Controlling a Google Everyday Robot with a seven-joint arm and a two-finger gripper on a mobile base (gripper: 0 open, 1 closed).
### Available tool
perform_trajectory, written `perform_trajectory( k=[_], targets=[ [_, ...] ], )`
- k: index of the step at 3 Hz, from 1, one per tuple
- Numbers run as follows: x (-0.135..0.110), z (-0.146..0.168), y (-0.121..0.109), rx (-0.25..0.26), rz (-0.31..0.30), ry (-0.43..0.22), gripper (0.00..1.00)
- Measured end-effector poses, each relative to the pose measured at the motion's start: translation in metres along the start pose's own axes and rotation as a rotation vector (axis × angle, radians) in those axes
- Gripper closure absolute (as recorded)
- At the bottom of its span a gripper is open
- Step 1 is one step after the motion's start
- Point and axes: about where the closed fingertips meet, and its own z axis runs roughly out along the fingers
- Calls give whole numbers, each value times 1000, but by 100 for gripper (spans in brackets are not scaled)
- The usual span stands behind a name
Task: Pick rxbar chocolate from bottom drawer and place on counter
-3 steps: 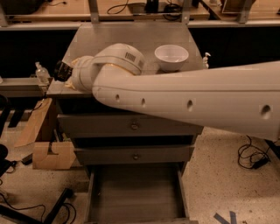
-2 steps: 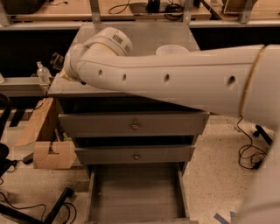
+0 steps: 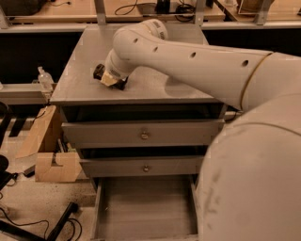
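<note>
My gripper (image 3: pixel 109 78) is low over the front left part of the grey counter (image 3: pixel 155 84), at the end of the white arm (image 3: pixel 197 56) that reaches in from the right. Dark shapes sit at its tip against the counter. I cannot tell whether they are the rxbar chocolate or parts of the gripper. The bottom drawer (image 3: pixel 106 207) is pulled open below. Its visible grey floor shows no bar. The arm's large white body hides the drawer's right side.
The two upper drawers (image 3: pixel 144 135) (image 3: pixel 146 167) are shut. An open cardboard box stands on the floor at the left. A clear bottle (image 3: pixel 43 77) is on a low shelf at the left. Wooden bench tops (image 3: pixel 70 7) run along the back.
The arm has swung from the cabinet's left edge over the counter, and the gripper has come down onto its front left part. The white bowl is now hidden behind the arm.
</note>
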Motion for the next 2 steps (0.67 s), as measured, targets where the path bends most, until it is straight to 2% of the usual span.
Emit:
perform_trajectory(
  k=[1,2],
  targets=[
    [-14,-8,-8,-37,-30,-3,73],
    [-14,-6,-6,-42,-29,-3,51]
  ],
)
